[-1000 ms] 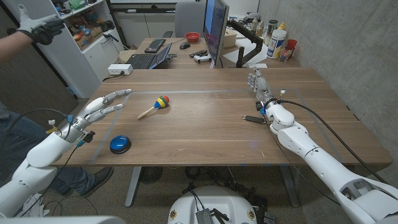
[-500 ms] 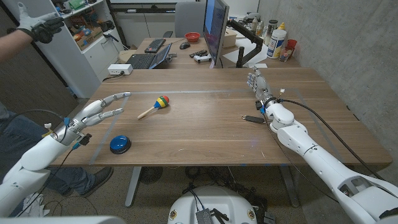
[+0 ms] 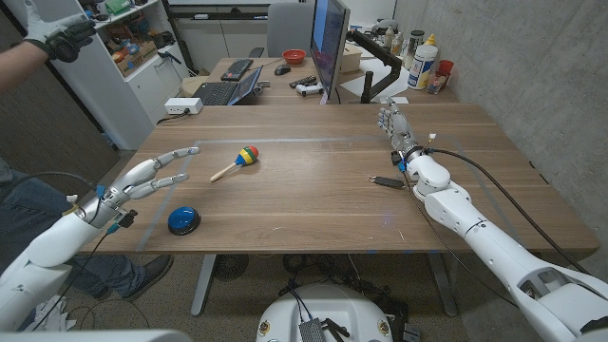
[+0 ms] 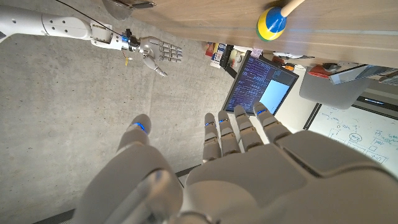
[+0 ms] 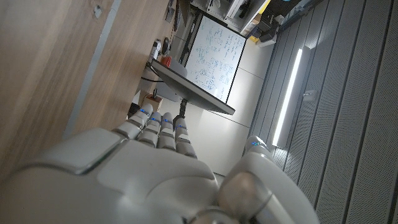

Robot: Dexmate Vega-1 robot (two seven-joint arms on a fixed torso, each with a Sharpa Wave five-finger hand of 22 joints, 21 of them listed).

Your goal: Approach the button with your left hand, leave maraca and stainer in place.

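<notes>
Fingers on my left hand [image 3: 142,178] are spread and stretched forward, holding nothing, which is how I want them for an approach: an open hand can come down onto the button [image 3: 183,220] without catching on anything. The button, a blue dome on a dark base, sits near the tabletop's [image 3: 304,199] front-left edge, just beside my left wrist and a little toward the robot from the fingertips. From the head view the hand seems to hover above the wood and reaches beyond the button, so I judge the next move calls for drawing it in and lowering it, not pushing farther out.

The maraca [image 3: 236,162], with its red, yellow, green and blue head and pale wooden handle, lies well apart from the button, deeper on the tabletop and toward the middle. It is near enough to my outstretched fingers that a sweep in that direction could knock it, so I would keep the hand on the button's side. In the left wrist view its head [image 4: 272,20] shows beyond my fingers [image 4: 239,127].

I cannot pick out a strainer anywhere with certainty; a small dark object [image 3: 386,180] lies by my right wrist, too small to name.

My right hand [image 3: 393,126] waits at the far right, fingers extended and loosely together, gripping nothing, well out of the way.
</notes>
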